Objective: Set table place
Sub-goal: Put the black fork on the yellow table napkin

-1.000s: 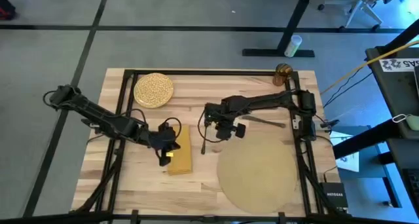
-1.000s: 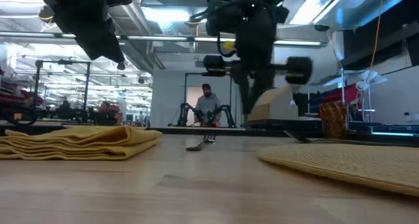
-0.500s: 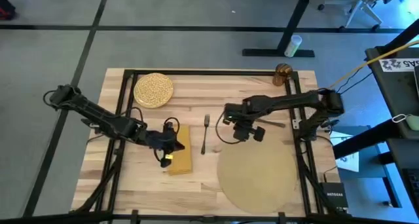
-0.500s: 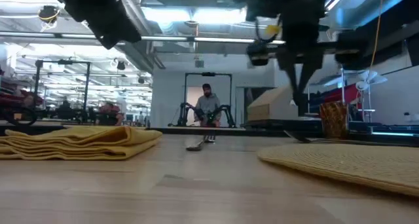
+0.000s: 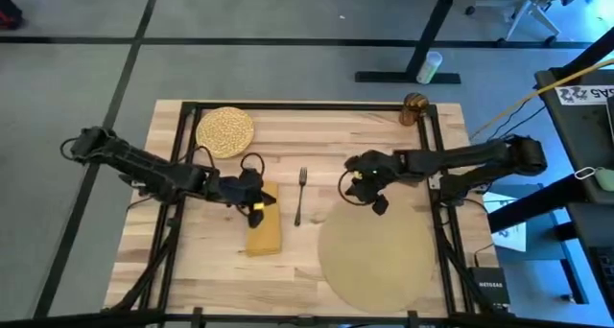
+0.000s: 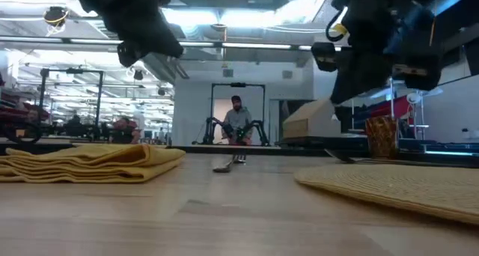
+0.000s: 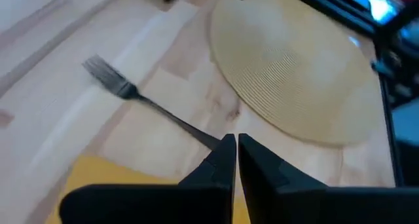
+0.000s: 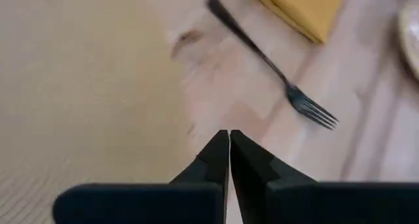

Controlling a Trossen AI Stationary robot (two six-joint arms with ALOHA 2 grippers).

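A dark fork [image 5: 299, 196] lies flat on the table [image 5: 317, 136], between the folded mustard napkin [image 5: 264, 227] and the round tan placemat [image 5: 379, 256]. The speckled plate [image 5: 225, 131] sits at the far left and the amber glass [image 5: 414, 107] at the far right corner. My left gripper [image 5: 255, 198] hovers shut over the napkin's far end, with the fork [image 7: 124, 90] ahead of its tips [image 7: 230, 149]. My right gripper [image 5: 361, 188] hovers shut above the placemat's far edge [image 8: 78, 73], right of the fork [image 8: 275, 67].
Black metal rails [image 5: 288, 105] frame the tabletop. A dark utensil [image 6: 338, 157] lies beyond the placemat near the glass [image 6: 382, 136]. A person stands far back in the room [image 6: 236, 121]. Bare wood shows between the plate and the glass.
My right gripper has drawn back from above the fork toward the table's right edge. The fork has stayed where it lay. My left gripper has gone a little toward the far edge, along the napkin.
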